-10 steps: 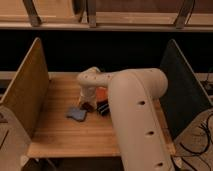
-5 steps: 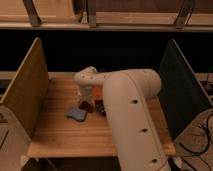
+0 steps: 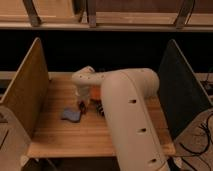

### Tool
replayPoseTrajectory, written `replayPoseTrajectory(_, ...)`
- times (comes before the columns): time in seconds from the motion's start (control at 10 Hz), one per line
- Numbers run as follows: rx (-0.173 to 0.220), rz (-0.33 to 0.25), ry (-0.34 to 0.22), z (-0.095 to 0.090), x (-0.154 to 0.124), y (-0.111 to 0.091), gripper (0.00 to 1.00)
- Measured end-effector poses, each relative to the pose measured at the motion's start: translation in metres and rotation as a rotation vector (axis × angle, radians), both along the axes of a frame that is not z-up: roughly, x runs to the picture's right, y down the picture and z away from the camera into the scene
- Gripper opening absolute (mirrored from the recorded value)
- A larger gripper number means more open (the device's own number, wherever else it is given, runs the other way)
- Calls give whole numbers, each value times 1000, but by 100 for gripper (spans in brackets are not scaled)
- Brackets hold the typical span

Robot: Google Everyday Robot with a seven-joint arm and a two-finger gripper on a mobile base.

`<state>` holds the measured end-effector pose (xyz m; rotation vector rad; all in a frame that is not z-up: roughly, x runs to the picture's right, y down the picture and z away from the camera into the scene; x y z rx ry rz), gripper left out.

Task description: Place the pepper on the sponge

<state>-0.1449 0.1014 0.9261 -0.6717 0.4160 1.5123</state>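
Camera view: looks down and forward over a wooden bench (image 3: 55, 142) in a dim, warm-lit room.
Room: behind the bench is a deep black gap; above it runs a pale wooden shelf (image 3: 130, 22) with slanted metal supports.
Bench: light plank top, with bare wood along the front and on the left half.
Arm (image 3: 132, 125): a thick cream casing rises from the lower right, bends over the middle of the bench and reaches left and down, covering much of the bench's right half.
Left panel (image 3: 25, 92): an upright light-wood board standing on the left edge of the bench.
Right panel (image 3: 181, 95): an upright dark board on the right edge, opposite the wooden one.
Cables (image 3: 202, 135): dark loops on the floor beyond the right panel.
Plate (image 3: 95, 92): orange, only a sliver showing, tucked against the arm just right of the wrist.
Block (image 3: 100, 108): black with pale stripes, touching the arm's casing, below the plate.
Sponge (image 3: 71, 115): blue-grey and flat on the bench, left of centre, well apart from the left panel.
End effector (image 3: 82, 102): hangs below the cream wrist, just above and right of the sponge; I cannot tell whether it is spread or pressed together.
Pepper (image 3: 81, 105): a small dark shape at the tip of the end effector, just beside the sponge's upper right edge; I cannot tell whether it is gripped or lying on the wood.
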Motion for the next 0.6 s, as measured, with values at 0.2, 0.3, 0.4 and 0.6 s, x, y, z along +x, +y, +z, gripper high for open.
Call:
replayPoseTrajectory(0.2,54,-13,8,-11,5,-22,0)
replayPoseTrajectory(0.3,87,-28,11,-19,4,-34,0)
replayPoseTrajectory(0.4,117,-45,10,-27,3,-44,0)
replayPoseTrajectory(0.6,133,-66,-18,-42,-9,-46,0)
